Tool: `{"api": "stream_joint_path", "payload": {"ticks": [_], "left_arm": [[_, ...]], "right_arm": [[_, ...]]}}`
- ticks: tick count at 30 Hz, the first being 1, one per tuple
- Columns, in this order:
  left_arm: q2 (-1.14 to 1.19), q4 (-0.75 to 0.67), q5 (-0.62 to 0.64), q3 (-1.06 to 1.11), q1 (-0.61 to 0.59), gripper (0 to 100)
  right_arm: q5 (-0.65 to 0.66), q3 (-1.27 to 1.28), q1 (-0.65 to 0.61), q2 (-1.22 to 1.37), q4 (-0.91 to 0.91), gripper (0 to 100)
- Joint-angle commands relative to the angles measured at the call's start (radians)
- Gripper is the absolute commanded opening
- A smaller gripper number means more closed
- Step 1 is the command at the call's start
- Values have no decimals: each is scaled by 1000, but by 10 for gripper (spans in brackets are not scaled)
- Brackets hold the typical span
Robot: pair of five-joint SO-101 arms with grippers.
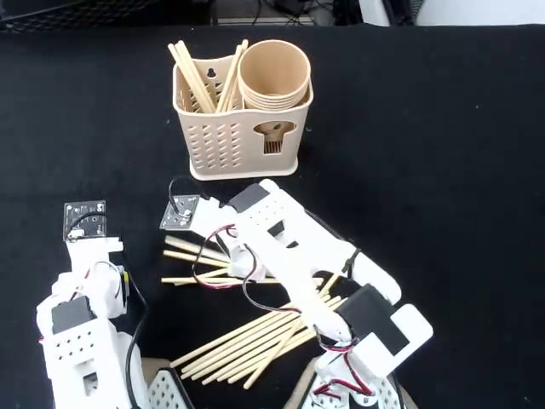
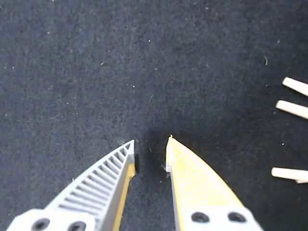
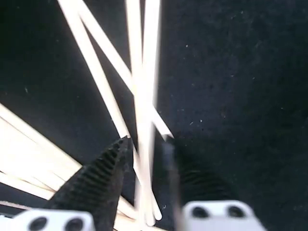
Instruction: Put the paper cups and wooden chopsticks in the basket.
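Loose chopsticks (image 1: pixel 230 349) lie under the right arm (image 1: pixel 289 247) — basket (image 1: pixel 230 141) beyond.

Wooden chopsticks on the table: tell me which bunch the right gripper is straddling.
The small crossed bunch of pale wooden chopsticks, which the right gripper straddles. The bigger fanned bundle lies nearer the arm bases; others stand in the beige basket.

The left arm (image 1: pixel 81 341) and right arm (image 1: pixel 285 243) are white perforated plastic with black motors (image 1: pixel 375 319) and red wires (image 1: pixel 339 348); the left hand (image 2: pixel 151 139) has one grey finger (image 2: pixel 108 178) and one yellow.
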Motion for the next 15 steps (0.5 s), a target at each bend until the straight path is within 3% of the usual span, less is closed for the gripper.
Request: {"api": "stream_joint_path", "payload": {"ticks": [1, 15], "left_arm": [[-11, -14, 5, -2, 10, 120], [-11, -14, 5, -2, 10, 120]], "right_arm": [[9, -48, 11, -1, -12, 260], [3, -50, 14, 148, -130, 235]]}}
